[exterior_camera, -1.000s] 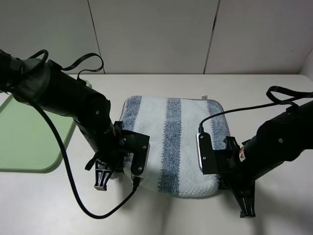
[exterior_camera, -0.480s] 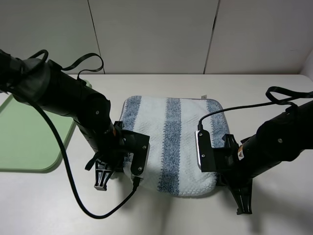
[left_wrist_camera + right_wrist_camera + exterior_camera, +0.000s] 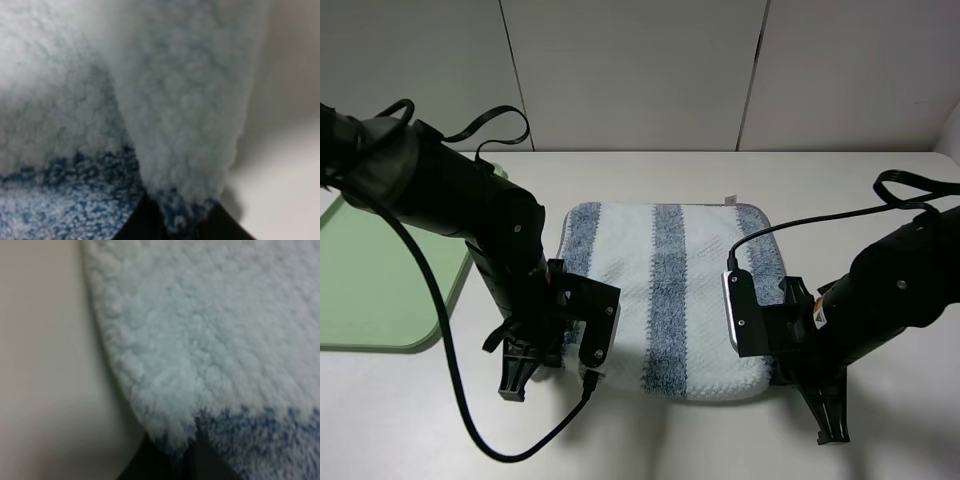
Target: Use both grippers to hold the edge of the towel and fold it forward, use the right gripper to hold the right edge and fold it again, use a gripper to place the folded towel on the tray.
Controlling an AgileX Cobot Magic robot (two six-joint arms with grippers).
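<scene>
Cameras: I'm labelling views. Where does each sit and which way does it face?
Exterior high: above the table, looking down towards the wall; both arms, towel and tray show.
Left wrist: on the left arm, close on a towel corner; only left gripper fingertips show.
Right wrist: same on the right arm; right gripper fingertips show.
All three share the towel.

A pale off-white surface meets a wall of plain light panels, split by two thin dark seams, under soft light.
</scene>
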